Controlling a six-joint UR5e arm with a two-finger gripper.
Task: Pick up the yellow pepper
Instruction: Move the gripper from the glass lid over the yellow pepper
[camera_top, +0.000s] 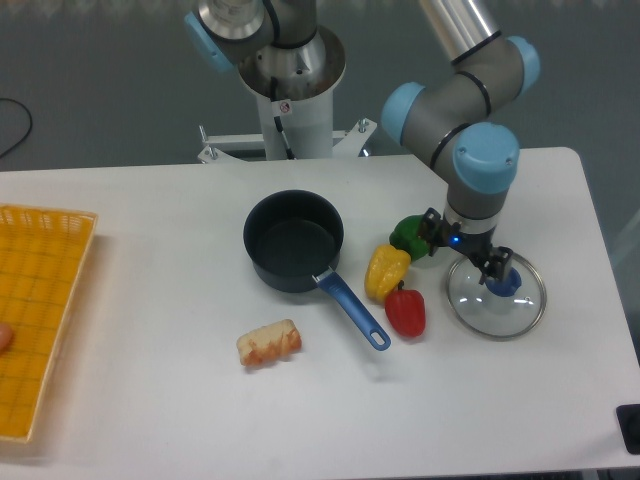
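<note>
Yellow pepper (387, 270) lies centre-right on tabletop (150, 400), touching red pepper (405, 311), green pepper (409, 235) close behind. Gripper (490, 268) hovers over glass lid (497, 297), grip state unclear. Best approach: shift left, descend vertically, avoid neighbours.

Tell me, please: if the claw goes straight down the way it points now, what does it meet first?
Probably the glass lid: the claw hangs over its blue knob, pointing down. Depth is unclear from this one view. The yellow pepper lies off to the side.
</note>
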